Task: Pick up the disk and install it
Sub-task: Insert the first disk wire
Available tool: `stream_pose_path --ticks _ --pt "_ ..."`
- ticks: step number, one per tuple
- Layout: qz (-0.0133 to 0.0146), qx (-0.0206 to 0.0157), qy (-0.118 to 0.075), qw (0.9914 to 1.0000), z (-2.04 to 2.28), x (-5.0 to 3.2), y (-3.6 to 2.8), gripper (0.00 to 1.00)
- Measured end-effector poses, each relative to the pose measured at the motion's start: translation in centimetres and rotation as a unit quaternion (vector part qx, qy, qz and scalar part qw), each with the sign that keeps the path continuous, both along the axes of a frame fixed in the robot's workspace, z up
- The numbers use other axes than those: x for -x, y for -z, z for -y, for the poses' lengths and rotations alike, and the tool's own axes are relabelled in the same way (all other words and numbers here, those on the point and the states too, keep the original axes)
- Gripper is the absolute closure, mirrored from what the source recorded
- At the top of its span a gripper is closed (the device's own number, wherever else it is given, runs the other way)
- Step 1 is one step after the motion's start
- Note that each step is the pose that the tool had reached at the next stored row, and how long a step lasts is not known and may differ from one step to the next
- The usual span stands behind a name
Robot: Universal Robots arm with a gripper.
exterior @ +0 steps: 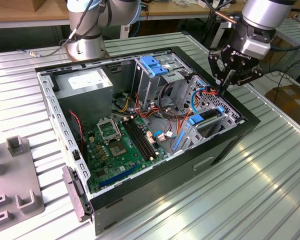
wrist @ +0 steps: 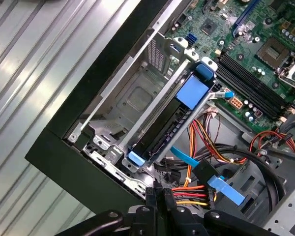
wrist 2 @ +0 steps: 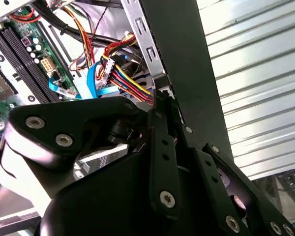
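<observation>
Exterior view: nearly closed fingers (exterior: 221, 80) at the case (exterior: 215, 160) edge, tips gripping the cables (wrist: 187, 194). The disk (wrist: 164, 130) sits edge-on in the drive cage, in its blue bracket (wrist: 191, 92). Seating it probably calls for straight pressure, clear of the wires.

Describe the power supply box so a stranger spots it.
Start at the open computer case. In its far corner on the exterior view's left sits the power supply box: plain grey metal with a white sticker, unlike the green circuit board beside it.
</observation>
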State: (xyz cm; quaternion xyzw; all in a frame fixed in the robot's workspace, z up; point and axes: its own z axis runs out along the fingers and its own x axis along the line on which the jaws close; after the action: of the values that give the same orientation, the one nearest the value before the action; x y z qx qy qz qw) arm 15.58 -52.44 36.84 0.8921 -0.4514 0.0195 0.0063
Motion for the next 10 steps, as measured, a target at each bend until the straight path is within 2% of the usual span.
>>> stream_pose_path --ticks 2,6,7,8,10 --pt "0.0000 0.0006 0.021 0.99978 0.00 0.00 0.02 0.83" --pt "0.0000 0.0013 0.048 0.99883 0.00 0.00 0.04 0.83" --pt "0.0000 0.0014 0.056 0.99842 0.00 0.00 0.04 0.83" --pt "0.0000 0.0015 0.070 0.99753 0.00 0.00 0.04 0.83" --pt "0.0000 0.0015 0.082 0.99661 0.00 0.00 0.05 0.83"
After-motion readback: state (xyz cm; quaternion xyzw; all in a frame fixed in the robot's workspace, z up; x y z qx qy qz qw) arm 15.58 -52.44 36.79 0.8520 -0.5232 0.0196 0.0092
